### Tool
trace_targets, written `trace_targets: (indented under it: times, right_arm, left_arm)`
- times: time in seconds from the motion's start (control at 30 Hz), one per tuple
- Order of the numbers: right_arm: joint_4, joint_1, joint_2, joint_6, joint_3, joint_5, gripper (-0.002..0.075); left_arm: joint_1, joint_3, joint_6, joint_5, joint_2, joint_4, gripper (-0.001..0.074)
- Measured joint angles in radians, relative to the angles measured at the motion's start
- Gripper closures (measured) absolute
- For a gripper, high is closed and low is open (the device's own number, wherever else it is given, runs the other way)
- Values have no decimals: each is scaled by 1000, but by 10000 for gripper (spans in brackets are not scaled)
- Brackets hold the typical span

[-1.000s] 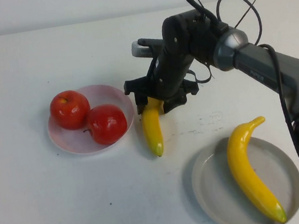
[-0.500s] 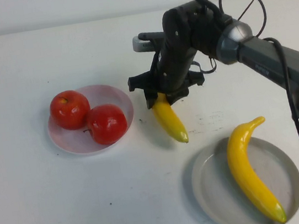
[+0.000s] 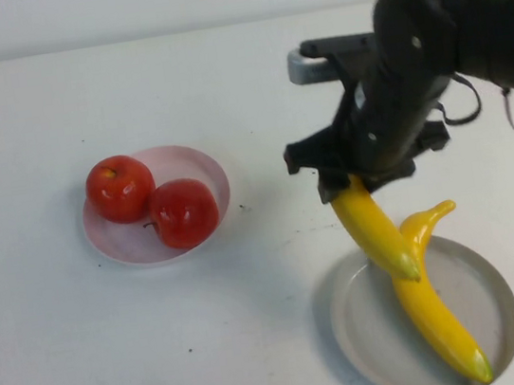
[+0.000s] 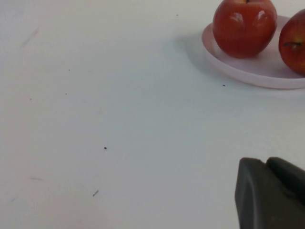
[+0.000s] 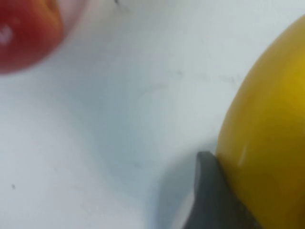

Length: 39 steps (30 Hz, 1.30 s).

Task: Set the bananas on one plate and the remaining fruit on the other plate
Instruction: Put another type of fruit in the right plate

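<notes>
Apples on pink plate; bananas over grey plate.

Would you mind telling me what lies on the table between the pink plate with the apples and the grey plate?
Nothing: in the high view, only bare table separates the pink plate from the grey plate.

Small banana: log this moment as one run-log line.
right pincer: shut on small banana, over grey plate | big banana: on plate | left pincer: shut, parked | apples: pink plate
</notes>
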Motion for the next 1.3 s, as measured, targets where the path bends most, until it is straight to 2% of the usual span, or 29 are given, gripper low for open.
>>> trace_targets:
  times: [0.13, 0.27, 0.57, 0.77, 1.1, 1.2, 1.3]
  right_arm:
    - [51, 0, -122, 25, 258, -122, 408]
    - [126, 2, -145, 27, 375, -163, 408]
    - [156, 2, -112, 27, 410, -193, 406]
    - [158, 2, -102, 27, 412, -182, 322]
    - [152, 25, -171, -10, 414, -164, 302]
    - [139, 41, -277, -41, 425, -162, 333]
    - [133, 49, -394, -106, 441, -140, 438]
  left_arm:
    - [0, 0, 0, 0, 0, 0, 734]
    - [0, 0, 0, 0, 0, 0, 734]
    - [0, 0, 0, 0, 0, 0, 734]
    - [0, 0, 0, 0, 0, 0, 734]
    - [0, 0, 0, 0, 0, 0, 734]
    - [0, 0, 0, 0, 0, 0, 734]
    - [0, 0, 0, 0, 0, 0, 734]
